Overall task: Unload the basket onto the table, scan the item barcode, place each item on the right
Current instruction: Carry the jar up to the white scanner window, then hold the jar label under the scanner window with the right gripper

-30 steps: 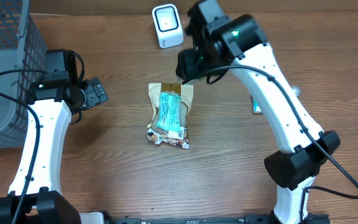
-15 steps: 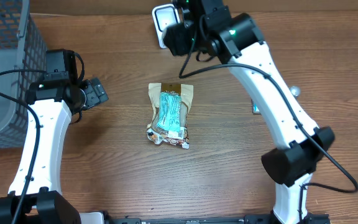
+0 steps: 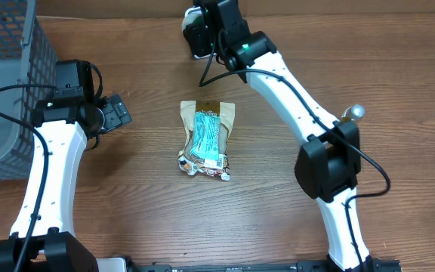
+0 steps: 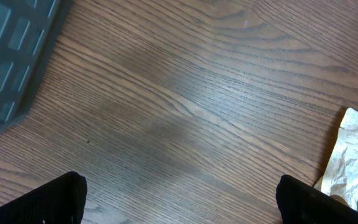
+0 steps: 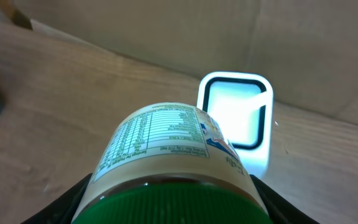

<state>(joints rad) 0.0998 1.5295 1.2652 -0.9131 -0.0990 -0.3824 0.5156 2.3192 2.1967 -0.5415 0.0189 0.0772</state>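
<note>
Right claw pinching jar at its green-lid end, with the jar's axis pointing straight ahead. Scanner just beyond, slightly right, window facing the jar. Left claw spread, empty, farther off.

table: brown wood-grain top, carries the basket and the pouch
basket: grey plastic mesh, at the table's left edge, well apart from the pouch; one corner shows in the left wrist view
snack pouch: tan paper with a teal label panel, lying flat mid-table, near end crumpled; pale edge visible in the left wrist view
small round item: silvery, right side, partly hidden, can't identify
backdrop: plain cardboard-brown wall behind the table's far edge
</note>
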